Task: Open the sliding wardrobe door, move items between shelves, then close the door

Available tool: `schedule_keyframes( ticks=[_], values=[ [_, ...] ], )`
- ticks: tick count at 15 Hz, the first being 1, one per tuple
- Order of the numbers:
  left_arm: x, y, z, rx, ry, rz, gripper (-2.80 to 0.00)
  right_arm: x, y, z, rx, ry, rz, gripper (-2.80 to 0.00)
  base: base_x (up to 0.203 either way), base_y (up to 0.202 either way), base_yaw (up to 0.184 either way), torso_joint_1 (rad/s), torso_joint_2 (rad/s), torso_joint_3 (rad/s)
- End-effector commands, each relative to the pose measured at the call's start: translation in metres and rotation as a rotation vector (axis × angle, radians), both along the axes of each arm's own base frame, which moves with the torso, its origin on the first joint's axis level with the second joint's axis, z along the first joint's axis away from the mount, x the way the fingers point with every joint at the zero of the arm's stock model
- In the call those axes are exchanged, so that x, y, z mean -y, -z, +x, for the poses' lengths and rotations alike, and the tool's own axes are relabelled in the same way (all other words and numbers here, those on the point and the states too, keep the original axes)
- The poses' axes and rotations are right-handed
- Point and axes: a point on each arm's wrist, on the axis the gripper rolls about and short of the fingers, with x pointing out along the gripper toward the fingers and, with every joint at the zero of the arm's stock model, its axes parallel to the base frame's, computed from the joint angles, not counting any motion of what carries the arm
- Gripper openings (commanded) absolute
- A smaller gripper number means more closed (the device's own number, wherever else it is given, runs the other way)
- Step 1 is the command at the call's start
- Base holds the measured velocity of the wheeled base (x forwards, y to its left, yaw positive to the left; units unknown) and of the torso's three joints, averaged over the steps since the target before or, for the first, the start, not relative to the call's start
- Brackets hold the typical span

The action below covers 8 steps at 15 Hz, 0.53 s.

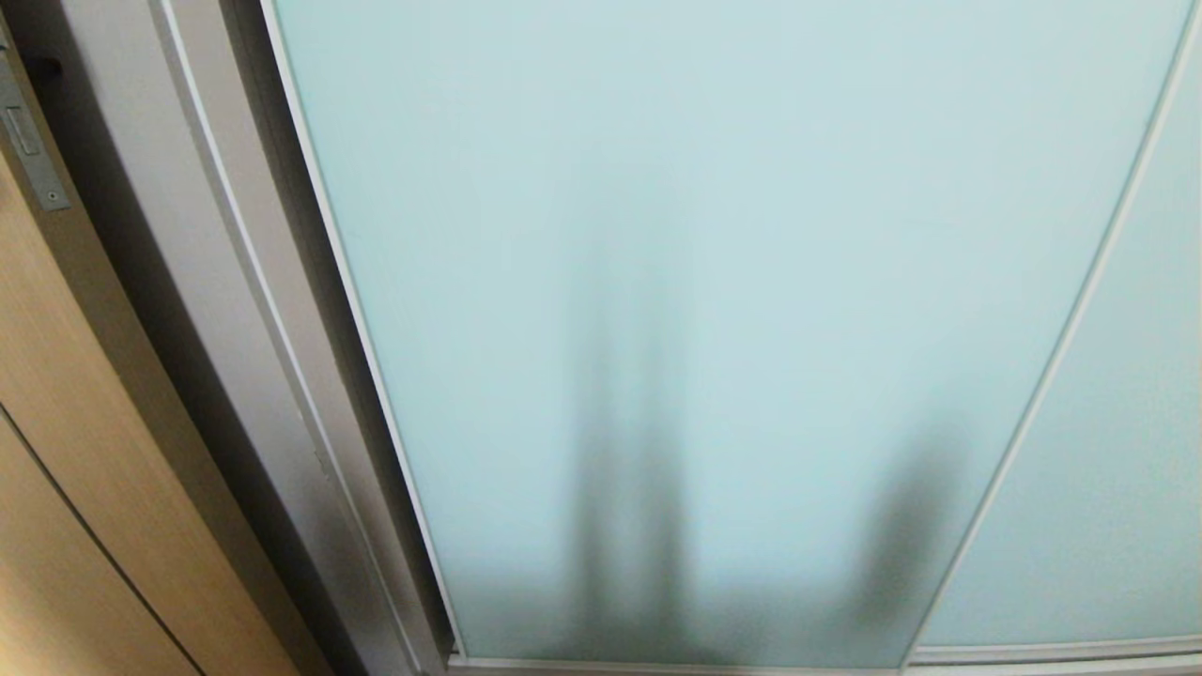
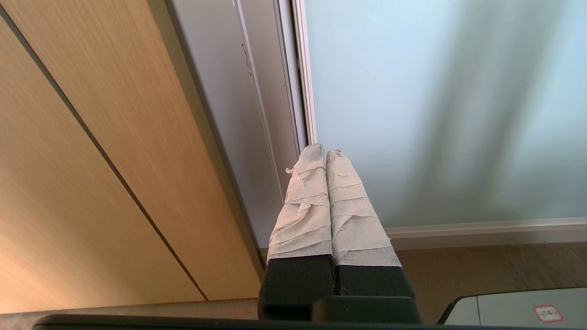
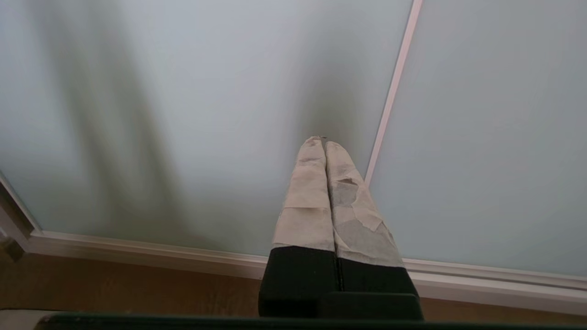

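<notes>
The sliding wardrobe door is a frosted pale aqua glass panel with a thin silver-white frame, and it fills the head view, standing closed against the grey jamb. The same door shows in both wrist views. My left gripper is shut and empty, its taped fingers pressed together low in front of the door's left edge. My right gripper is shut and empty too, low before the vertical frame strip. The items and shelves are hidden behind the glass. Neither arm shows in the head view.
A tan wooden door with a metal latch plate stands to the left of the wardrobe. A second glass panel overlaps on the right. Brown wood floor runs below the bottom rail. A corner of my base shows.
</notes>
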Motion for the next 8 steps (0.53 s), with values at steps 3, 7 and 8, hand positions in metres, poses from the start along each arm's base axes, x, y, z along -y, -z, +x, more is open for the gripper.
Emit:
schedule_keyframes(
  ticks=[3,7,8],
  values=[
    [0.0000,-0.0001,0.0001,-0.001,0.000,0.001,-2.80,0.0001,0.0008,0.0001,-0.006,0.003,0.022,-2.80,0.000,0.000,0.000,0.000,0.00,0.000],
    [0.0000,-0.0001,0.0001,-0.001,0.000,-0.001,-2.80,0.0002,0.0009,-0.0001,-0.006,0.007,0.005,-2.80,0.000,0.000,0.000,0.000,0.00,0.000],
    [0.0000,-0.0001,0.0001,-0.001,0.000,0.001,-2.80,0.0002,0.0012,0.0000,-0.007,0.008,0.027,-2.80,0.000,0.000,0.000,0.000,0.00,0.000]
  ],
)
